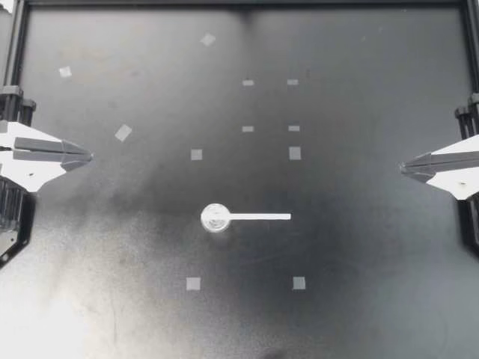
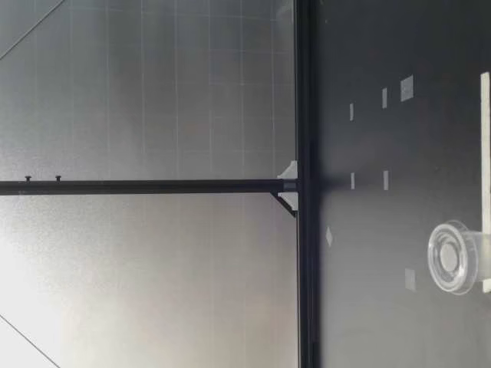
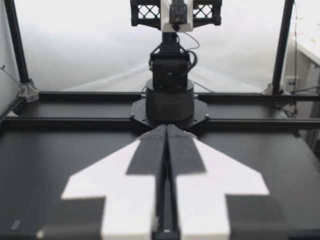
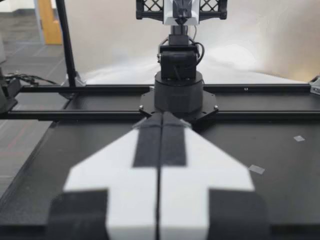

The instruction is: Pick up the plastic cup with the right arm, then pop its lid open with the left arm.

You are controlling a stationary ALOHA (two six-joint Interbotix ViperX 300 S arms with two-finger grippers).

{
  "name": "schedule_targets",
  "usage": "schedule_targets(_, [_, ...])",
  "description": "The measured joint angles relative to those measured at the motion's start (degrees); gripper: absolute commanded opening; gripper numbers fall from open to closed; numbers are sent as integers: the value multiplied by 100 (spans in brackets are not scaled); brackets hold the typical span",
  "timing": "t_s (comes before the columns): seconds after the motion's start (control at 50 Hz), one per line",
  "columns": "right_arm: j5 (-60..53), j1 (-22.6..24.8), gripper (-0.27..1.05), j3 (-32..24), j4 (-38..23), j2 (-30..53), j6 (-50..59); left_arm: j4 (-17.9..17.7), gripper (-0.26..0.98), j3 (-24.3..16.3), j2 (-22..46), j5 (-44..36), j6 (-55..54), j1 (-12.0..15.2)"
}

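left gripper (image 1: 85, 157): fingers pressed together, empty, at left edge of table (image 1: 359, 299)
right gripper (image 1: 405, 167): fingers together, empty, at right edge
small clear lidded cup: stands mid-table, well apart from both, white tape strip on table running from it toward right gripper

My left pincer (image 1: 88, 157) hangs at the far left edge, tips pointing right, its fingers pressed flat together. My right pincer (image 1: 404, 167) mirrors it at the right edge, pointing left, fingers likewise pressed together.

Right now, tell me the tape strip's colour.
The tape strip is white, clearest in the top view.
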Motion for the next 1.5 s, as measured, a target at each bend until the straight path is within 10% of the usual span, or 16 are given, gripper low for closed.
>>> schedule_targets(0.42, [0,-9,-8,281,0,-44,0,-88,-3,299,44,35,-44,167])
schedule_targets(0.78, [-844,-18,-6,-141,9,2180,62,-88,-3,-773,2452,923,62,272])
schedule_targets(1.5, [-2575,-9,61,-1354,26,6179,1125,-88,-3,-826,4887,-554,-281,18])
